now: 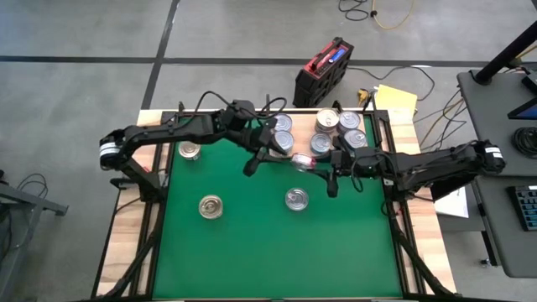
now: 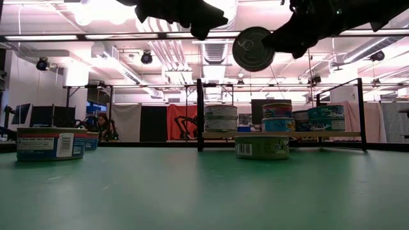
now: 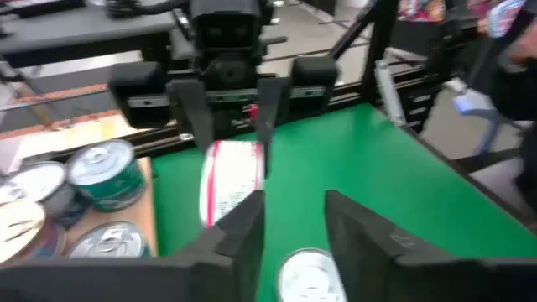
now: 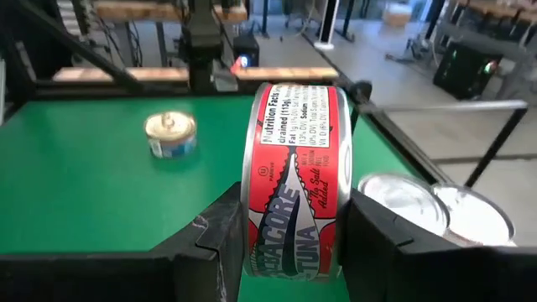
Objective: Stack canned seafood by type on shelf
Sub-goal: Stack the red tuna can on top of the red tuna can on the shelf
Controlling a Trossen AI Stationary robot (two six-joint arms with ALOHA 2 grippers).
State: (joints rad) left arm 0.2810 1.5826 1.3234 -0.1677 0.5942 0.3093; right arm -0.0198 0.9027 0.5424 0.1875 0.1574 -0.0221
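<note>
Red tuna can (image 4: 292, 191) pinched on edge in right end effector (image 4: 289, 239).
Raised above green mat (image 1: 252, 243); left end effector (image 3: 289, 222) spread, facing it from 9 o'clock.

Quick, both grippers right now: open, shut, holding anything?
Left gripper: open, empty, facing the held can.
Right gripper: shut on the red-labelled tuna can, held on edge.

The left gripper's (image 3: 294, 231) two dark fingers stand parted with nothing between them. Beyond them the right gripper (image 3: 231, 138) clamps a red-and-white can (image 3: 231, 180) on edge above the green mat (image 3: 377, 168). A silver-lidded tin (image 3: 310, 275) lies below; more cans (image 3: 105, 172) crowd the pale shelf (image 3: 151, 178).
</note>
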